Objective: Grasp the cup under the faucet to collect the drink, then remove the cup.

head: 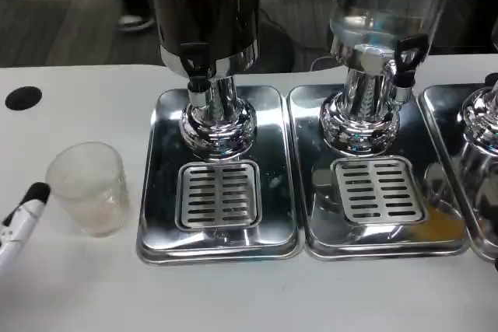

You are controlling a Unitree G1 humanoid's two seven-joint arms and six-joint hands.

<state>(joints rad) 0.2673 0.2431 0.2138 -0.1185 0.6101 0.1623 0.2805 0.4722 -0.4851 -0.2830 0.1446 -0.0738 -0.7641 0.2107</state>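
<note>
A clear plastic cup [88, 188] stands upright on the white table, left of the drip trays. It looks empty. At the left edge my left hand [21, 216] shows as white and black fingertips, just left of the cup and not touching it. The dark drink dispenser [204, 5] has its black faucet [197, 69] above the left drip tray [219, 246] and its slotted grate [219, 194]. A second dispenser with clear liquid [385, 5] has its faucet [405, 60] over the middle tray [381, 250].
A third chrome dispenser base [482, 118] and tray sit at the right edge. A black round hole [23, 98] marks the table at the far left. Bare white table runs along the front.
</note>
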